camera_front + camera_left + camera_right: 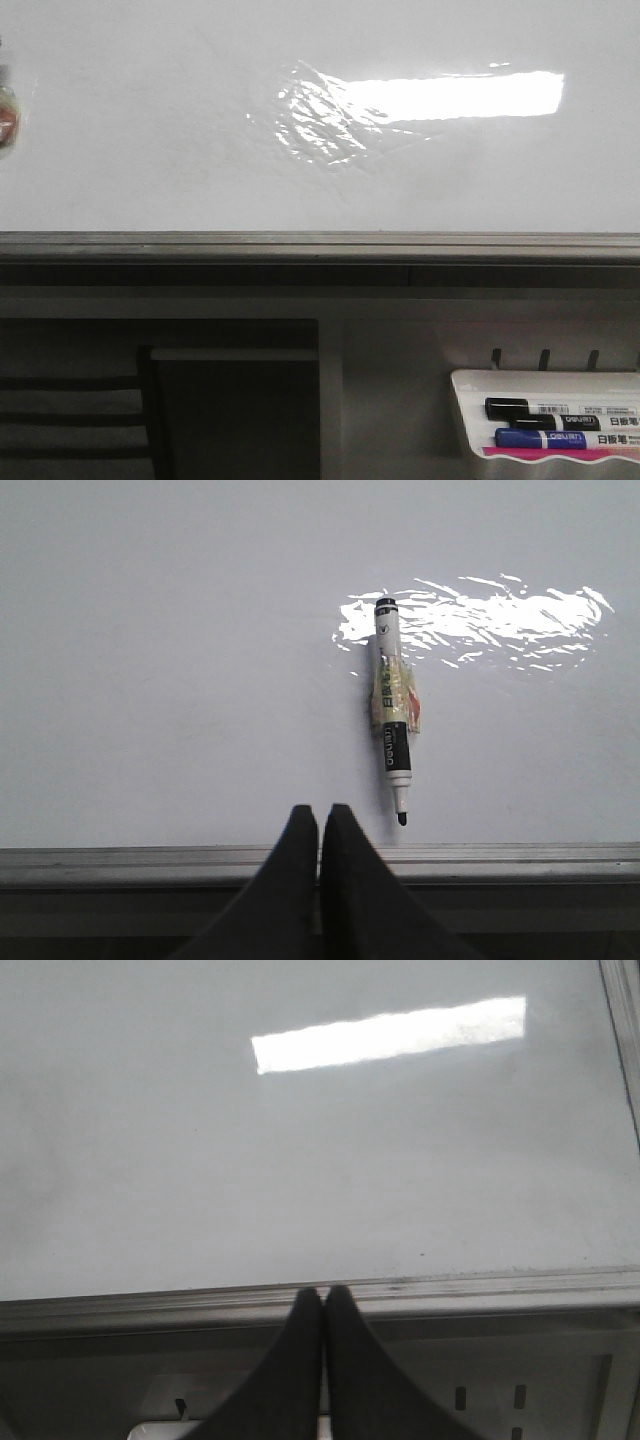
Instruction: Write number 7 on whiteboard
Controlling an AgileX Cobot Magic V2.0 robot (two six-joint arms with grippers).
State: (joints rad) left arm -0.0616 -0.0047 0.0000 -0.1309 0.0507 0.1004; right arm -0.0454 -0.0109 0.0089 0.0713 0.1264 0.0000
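Left hand (319,825): fingers pressed together, pinching nothing; it hung just over the near grey edge rail (120,860), apparently parked before any reach.
Right hand (323,1305): likewise pressed together and empty, poised above the same rail (120,1310) further right, with bare board beyond it.
Marker on board (391,715): uncapped, black-ended, with a patch of coloured tape or label round its middle; it lay on the board just beyond and to the right of the left hand, tip toward the rail. Judged to be the writing tool, left within that hand's reach.
Whiteboard (150,130): large, glossy, flat, filling the far part of every view; a bright rectangular glare and a wrinkled film patch (320,125) sat right of centre.
Number 7: none visible on the board in any view; the writing was judged not yet begun.
Marker tray (470,420): small and white, near right, below the rail; it held two black markers (530,409) and a blue marker (545,438), seemingly spares.
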